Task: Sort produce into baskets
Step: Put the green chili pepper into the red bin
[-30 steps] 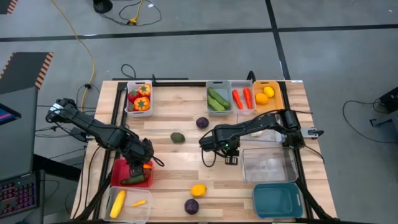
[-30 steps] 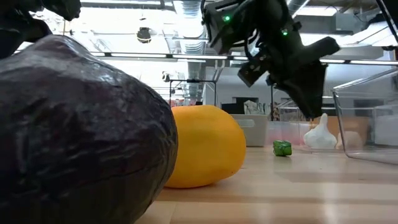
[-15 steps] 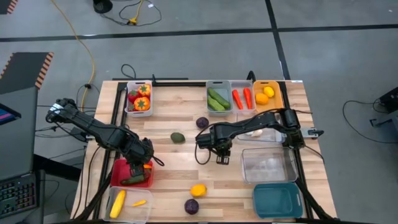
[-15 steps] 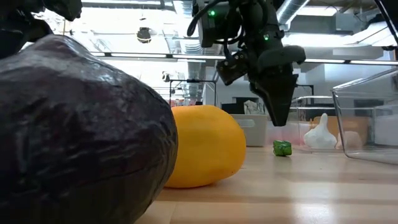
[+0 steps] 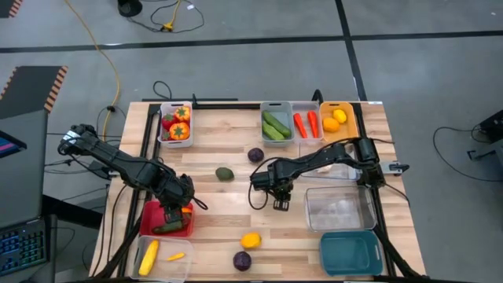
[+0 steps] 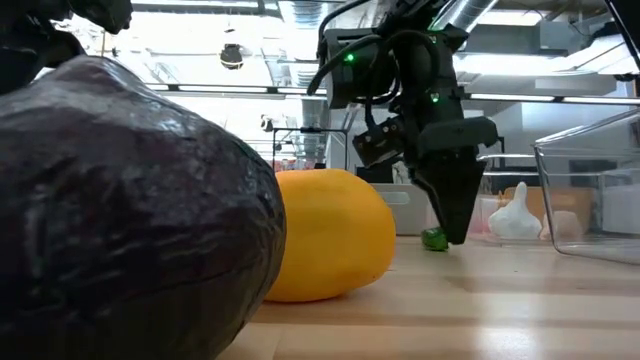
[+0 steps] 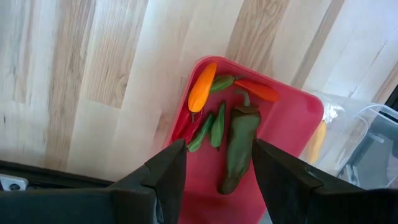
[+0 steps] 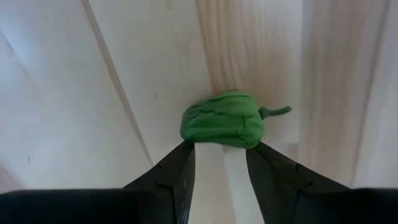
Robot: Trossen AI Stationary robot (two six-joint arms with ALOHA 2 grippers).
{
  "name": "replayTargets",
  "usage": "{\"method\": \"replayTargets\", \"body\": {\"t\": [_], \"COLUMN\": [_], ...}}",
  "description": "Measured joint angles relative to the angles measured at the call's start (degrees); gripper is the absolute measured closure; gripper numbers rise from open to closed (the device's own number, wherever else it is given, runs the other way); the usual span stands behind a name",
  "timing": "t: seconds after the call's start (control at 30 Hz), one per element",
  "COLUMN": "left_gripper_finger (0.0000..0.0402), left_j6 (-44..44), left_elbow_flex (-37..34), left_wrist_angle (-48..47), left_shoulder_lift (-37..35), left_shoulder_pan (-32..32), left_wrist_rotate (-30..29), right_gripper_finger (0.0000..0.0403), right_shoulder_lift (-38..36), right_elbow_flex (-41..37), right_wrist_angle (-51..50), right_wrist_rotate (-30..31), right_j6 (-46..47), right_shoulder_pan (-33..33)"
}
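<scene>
- Right wrist view: the right gripper has its fingers apart with nothing between them, and the small green pepper lies on the bare table just past the tips.
- The pepper looks light, stiff and smooth, likely to skid. A hold across its blocky body, away from the thin stem, seems safest.
- Beyond the pepper, the clear basket sits near; the row of filled baskets lies farther off.
- Well apart from the pepper, the left gripper hangs over the red basket of peppers, fingers apart and empty.
</scene>
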Motion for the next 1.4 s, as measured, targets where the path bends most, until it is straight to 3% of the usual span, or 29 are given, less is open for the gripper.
{"method": "replayTargets", "body": {"t": [0.33, 0.6, 0.93, 1.1, 1.4], "left_gripper_finger": [0.0232, 0.0232, 0.0232, 0.0232, 0.0232], "left_j6": [-0.02, 0.0, 0.0, 0.0, 0.0], "left_elbow_flex": [0.0, 0.0, 0.0, 0.0, 0.0], "left_wrist_angle": [0.04, 0.4, 1.3, 1.3, 1.28], "left_shoulder_lift": [0.02, 0.02, 0.02, 0.02, 0.02], "left_shoulder_pan": [0.02, 0.0, 0.02, 0.0, 0.02], "left_wrist_rotate": [-1.35, -1.33, -1.32, -1.33, -1.31], "right_gripper_finger": [0.0233, 0.0234, 0.0234, 0.0234, 0.0234], "right_shoulder_lift": [0.0, 0.0, 0.0, 0.0, 0.0], "right_elbow_flex": [-0.4, 1.75, 2.48, 2.48, 2.46], "right_wrist_angle": [1.59, -4.25, -2.07, -2.05, -1.36], "right_wrist_rotate": [-0.04, -7.5, -8.22, -12.13, -11.3], "right_j6": [1.94, 9.4, 19.4, 19.65, 23.0], "right_shoulder_pan": [-0.08, -2.44, -3.48, -3.48, -3.52]}}
